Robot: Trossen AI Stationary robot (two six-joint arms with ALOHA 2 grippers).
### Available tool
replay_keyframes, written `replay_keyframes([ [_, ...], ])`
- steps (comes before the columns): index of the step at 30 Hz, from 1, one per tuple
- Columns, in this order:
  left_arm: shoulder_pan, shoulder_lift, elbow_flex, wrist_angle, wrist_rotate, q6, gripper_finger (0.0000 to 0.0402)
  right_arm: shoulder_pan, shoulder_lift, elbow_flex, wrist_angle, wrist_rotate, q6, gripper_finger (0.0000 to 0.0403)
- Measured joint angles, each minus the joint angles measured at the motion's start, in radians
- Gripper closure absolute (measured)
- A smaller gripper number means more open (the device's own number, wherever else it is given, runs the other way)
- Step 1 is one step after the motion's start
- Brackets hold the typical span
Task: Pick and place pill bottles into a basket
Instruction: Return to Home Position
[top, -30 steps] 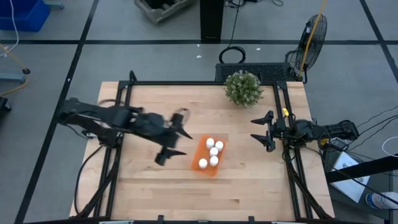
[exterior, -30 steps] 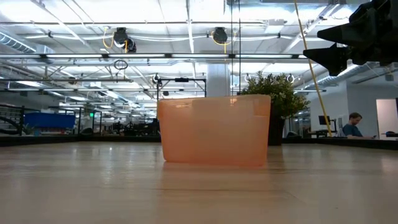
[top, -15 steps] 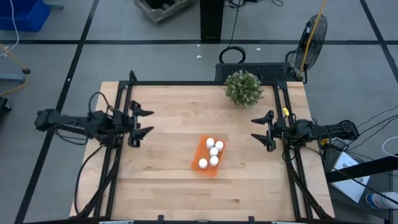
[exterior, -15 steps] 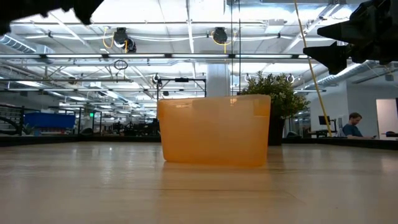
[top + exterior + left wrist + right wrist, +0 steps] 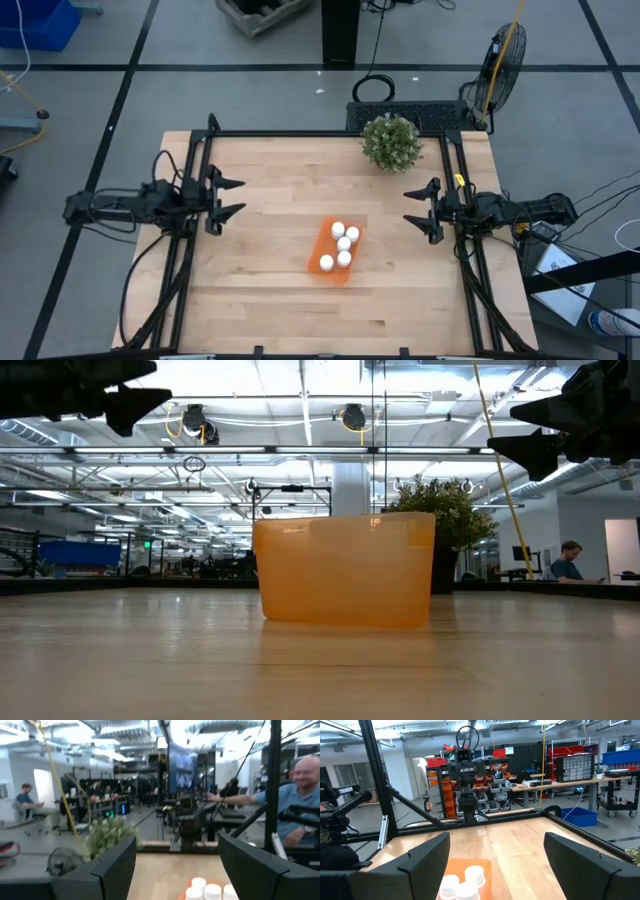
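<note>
The orange basket (image 5: 322, 268) stands near the table's middle and holds several white pill bottles (image 5: 343, 243); it also shows in the low view (image 5: 345, 568). The bottles' caps show in the left wrist view (image 5: 205, 890) and the right wrist view (image 5: 462, 882). My left gripper (image 5: 230, 197) is open and empty above the table's left side, apart from the basket. My right gripper (image 5: 421, 209) is open and empty above the table's right side.
A green bushy plant (image 5: 391, 141) stands at the table's far edge. A black frame (image 5: 330, 133) runs around the table. Bare wood lies on all sides of the basket. People show in the room beyond the table.
My left gripper has drawn back from beside the basket toward the table's left edge and has come down a little; it now hangs open there. My right gripper has kept still. The basket and its bottles have not moved.
</note>
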Motion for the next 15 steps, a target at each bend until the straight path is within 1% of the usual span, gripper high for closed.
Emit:
replay_keyframes([
  [3,0.020,-0.020,0.000,-0.063,0.004,-0.021,0.0123,0.000,0.000,0.000,0.000,0.000,0.000,0.0090],
  [6,0.037,-0.033,0.000,-0.118,0.035,-0.036,0.0125,0.000,0.000,0.000,0.000,0.000,-0.004,0.0090],
  [8,0.051,-0.044,0.000,-0.151,0.038,-0.039,0.0125,0.000,0.000,0.000,0.000,0.000,-0.006,0.0090],
  [13,0.080,-0.093,0.000,-0.151,0.041,-0.047,0.0117,0.000,0.000,0.000,-0.001,0.000,-0.006,0.0090],
  [15,0.088,-0.120,0.000,-0.182,0.042,-0.053,0.0115,0.000,0.000,0.000,-0.003,0.000,-0.006,0.0090],
])
